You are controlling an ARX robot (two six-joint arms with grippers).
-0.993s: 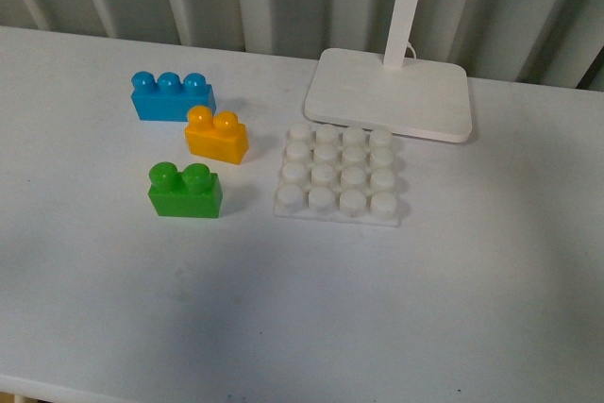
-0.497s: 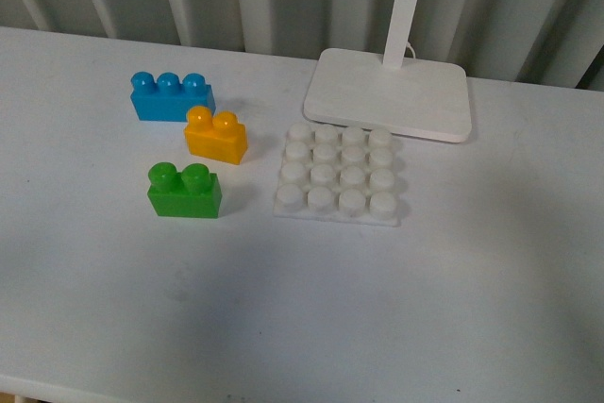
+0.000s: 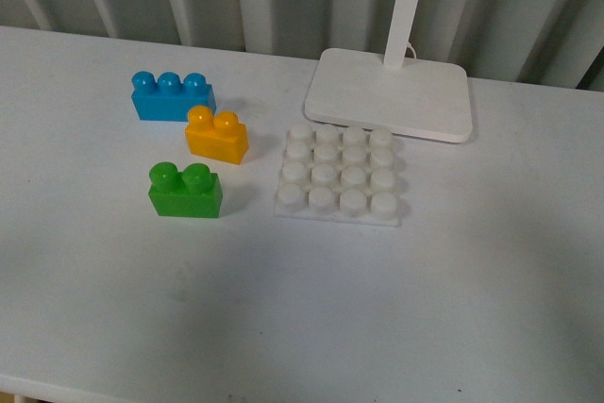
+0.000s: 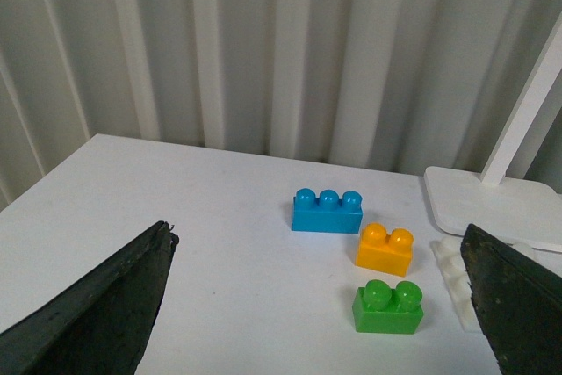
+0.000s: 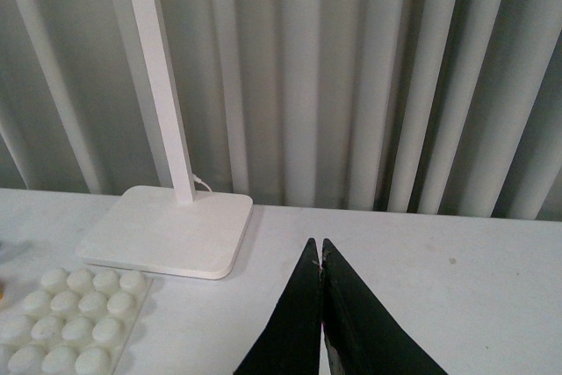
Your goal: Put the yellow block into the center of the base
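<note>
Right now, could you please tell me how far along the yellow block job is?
Nothing done yet: the yellow block sits on the table beside the base, whose studs are all bare. Nothing in hand: the left gripper is open, the right gripper shut and empty. Remaining: grasp, carry, press onto the centre studs.

- The left gripper shows two matte black fingers, broad wedges with a rough, grainy surface and worn greyish edges.
- The right gripper has black fingers too, flat-faced and narrowing to thin pointed tips.
</note>
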